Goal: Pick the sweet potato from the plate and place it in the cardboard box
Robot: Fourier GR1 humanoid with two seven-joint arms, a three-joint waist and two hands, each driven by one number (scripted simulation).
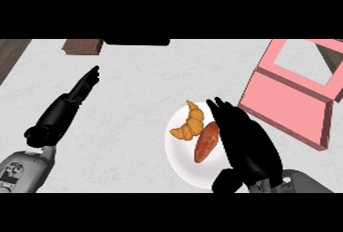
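A reddish-orange sweet potato (207,142) lies on a white plate (182,164) near the middle of the counter, with a golden croissant (189,124) just left of it. My right hand (245,141) hovers over the plate's right side, fingers straight and pointing away, right beside the sweet potato; its thumb hangs near the plate's near rim. It holds nothing. A pink box (293,102) with an open windowed lid stands to the right of the plate. My left hand (67,107) rests open at the left, fingers straight, far from the plate.
A brown block (83,46) sits at the counter's far edge, next to a dark object (137,42). A dark wooden strip (12,53) borders the counter at the far left. Pale marbled countertop stretches between my left hand and the plate.
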